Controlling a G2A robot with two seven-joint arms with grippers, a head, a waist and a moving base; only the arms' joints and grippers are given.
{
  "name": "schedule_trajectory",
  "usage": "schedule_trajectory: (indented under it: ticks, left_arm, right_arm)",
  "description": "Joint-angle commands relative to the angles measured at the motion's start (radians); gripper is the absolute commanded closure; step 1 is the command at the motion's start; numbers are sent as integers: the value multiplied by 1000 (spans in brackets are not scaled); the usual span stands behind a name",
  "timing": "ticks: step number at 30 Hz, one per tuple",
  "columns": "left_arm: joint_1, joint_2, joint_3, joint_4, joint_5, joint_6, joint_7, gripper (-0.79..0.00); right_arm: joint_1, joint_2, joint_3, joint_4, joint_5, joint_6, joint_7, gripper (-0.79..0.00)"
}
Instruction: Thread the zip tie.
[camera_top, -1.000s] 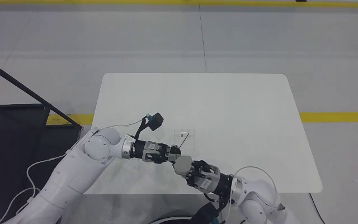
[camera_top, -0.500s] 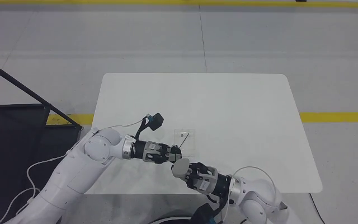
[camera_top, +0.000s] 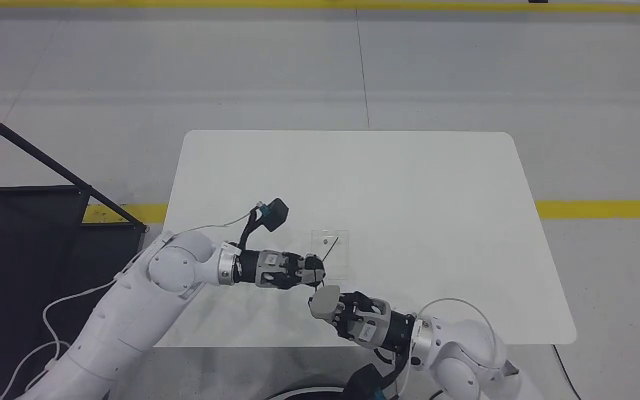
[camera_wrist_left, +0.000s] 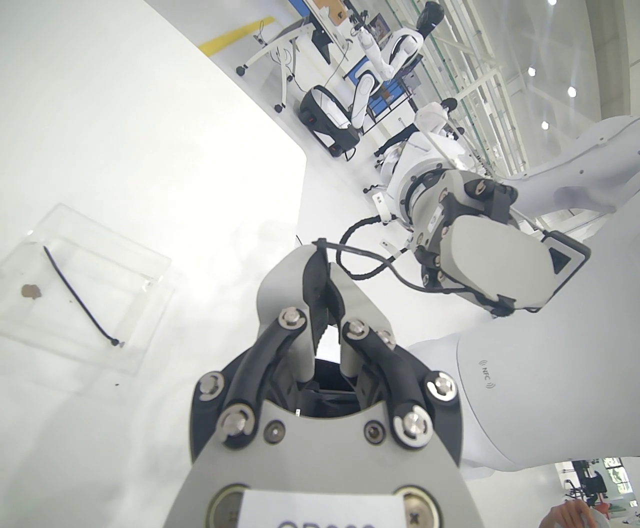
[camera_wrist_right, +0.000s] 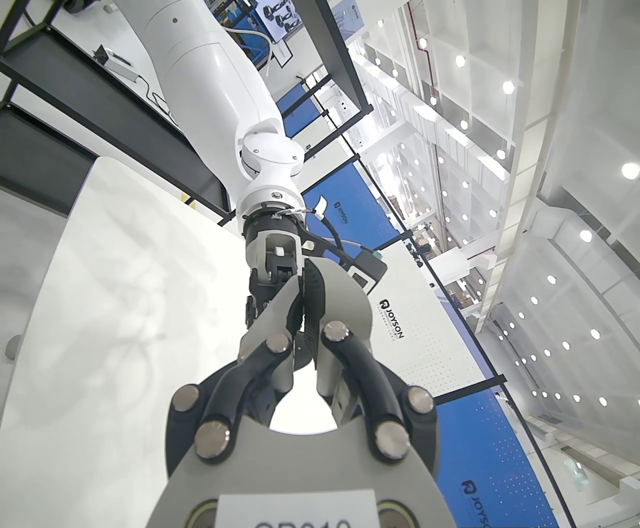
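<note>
As the left gripper (camera_wrist_left: 319, 265) clamps tight on the zip tie (camera_wrist_left: 360, 252) just off the clear tray (camera_wrist_left: 127, 250), the tie's tail arcs over to the right gripper (camera_wrist_right: 302, 295), its claw pressed together; gripping the tail or not, I can't tell. A second black tie (camera_wrist_left: 75, 295) lies flat inside the tray.
</note>
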Motion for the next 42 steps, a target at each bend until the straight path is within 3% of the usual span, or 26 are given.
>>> schedule_trajectory:
  ticks: [1,30,42]
  left_arm:
    - [6,0,-6,-7,28,6,17,0]
    - [76,6,-63,-73,194,-22,156,0]
    - [131,4,-94,-140,410,-18,299,0]
  right_arm:
    - [0,1,0,-1,-2,-4,1,0]
    - [25,12,-30,-5,-24,-67,68,0]
    - [23,15,-31,-4,-4,-46,85,0]
